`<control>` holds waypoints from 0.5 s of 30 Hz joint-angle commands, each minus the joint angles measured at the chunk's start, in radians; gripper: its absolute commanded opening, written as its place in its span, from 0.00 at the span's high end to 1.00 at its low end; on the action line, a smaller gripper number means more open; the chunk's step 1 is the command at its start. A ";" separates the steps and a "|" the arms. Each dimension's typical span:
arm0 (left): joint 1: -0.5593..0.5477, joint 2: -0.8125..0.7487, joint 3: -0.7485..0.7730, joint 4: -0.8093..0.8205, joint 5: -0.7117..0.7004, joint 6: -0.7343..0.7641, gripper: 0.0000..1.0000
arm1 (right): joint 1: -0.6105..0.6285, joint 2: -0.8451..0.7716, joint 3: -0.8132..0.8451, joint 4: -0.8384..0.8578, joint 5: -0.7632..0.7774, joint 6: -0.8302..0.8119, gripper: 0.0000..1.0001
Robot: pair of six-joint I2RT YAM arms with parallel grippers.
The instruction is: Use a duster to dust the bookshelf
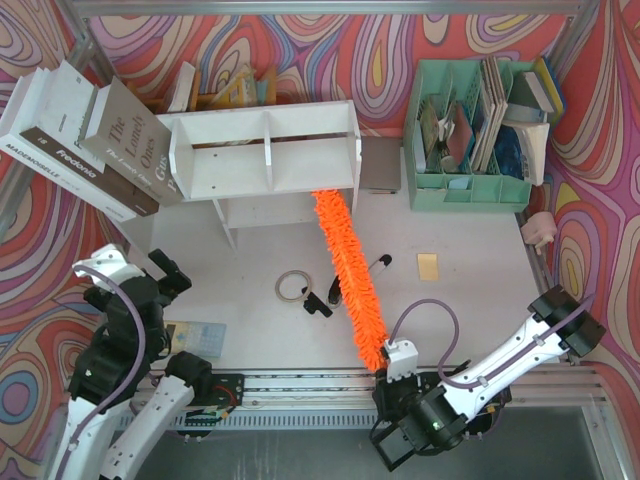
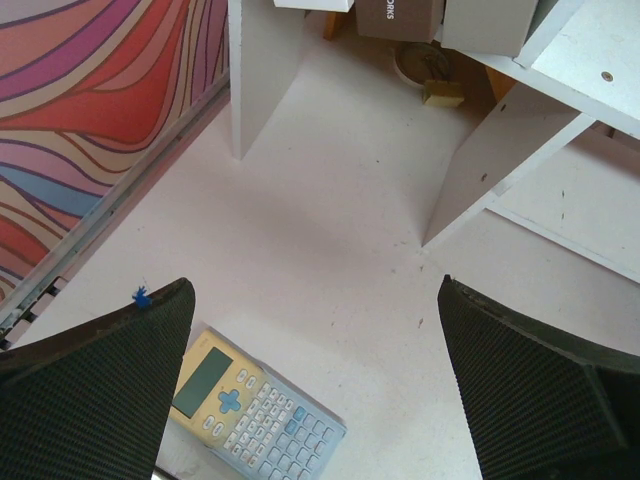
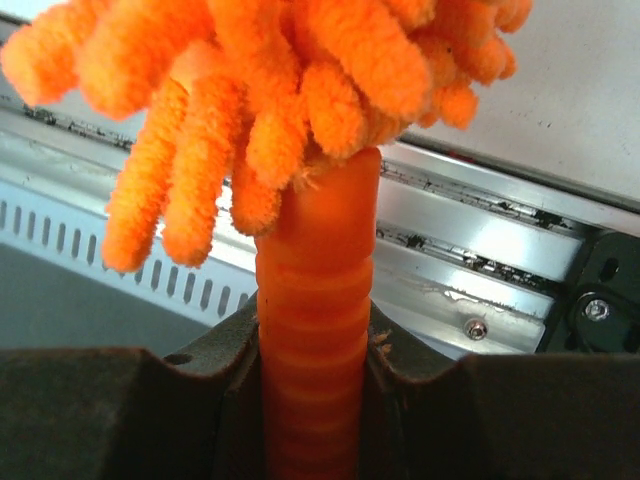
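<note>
The white bookshelf (image 1: 265, 150) stands at the back centre; its legs show in the left wrist view (image 2: 500, 165). The orange duster (image 1: 350, 280) lies diagonally, its far tip at the shelf's lower right edge. My right gripper (image 1: 388, 372) is shut on the duster's ribbed orange handle (image 3: 315, 330) near the table's front edge, with the fluffy strands (image 3: 280, 70) just beyond the fingers. My left gripper (image 2: 315, 385) is open and empty, high over the table at the front left (image 1: 165, 272), apart from the shelf.
A calculator (image 2: 255, 410) lies under the left gripper. Large books (image 1: 90, 140) lean at the back left. A mint green organiser (image 1: 470, 190) stands at the back right. A ring (image 1: 292, 287), pens (image 1: 318, 303) and a yellow note (image 1: 428, 264) lie mid-table.
</note>
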 commanded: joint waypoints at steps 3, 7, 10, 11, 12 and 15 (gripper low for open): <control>-0.004 0.021 0.007 0.025 0.039 0.007 0.02 | -0.109 -0.066 -0.059 0.101 0.078 -0.094 1.00; -0.006 0.070 0.023 0.012 0.064 0.001 0.02 | -0.161 -0.078 -0.042 0.169 0.085 -0.212 1.00; -0.006 0.086 0.038 0.011 0.089 0.010 0.02 | -0.240 -0.059 -0.014 0.238 0.050 -0.351 1.00; -0.005 0.085 0.037 0.011 0.101 0.016 0.02 | -0.254 -0.053 -0.008 0.273 0.044 -0.398 1.00; -0.005 0.084 0.037 0.012 0.106 0.021 0.02 | -0.273 -0.045 -0.003 0.310 0.029 -0.456 1.00; -0.005 0.075 0.025 0.033 0.110 0.039 0.02 | -0.350 0.003 0.020 0.432 -0.034 -0.620 1.00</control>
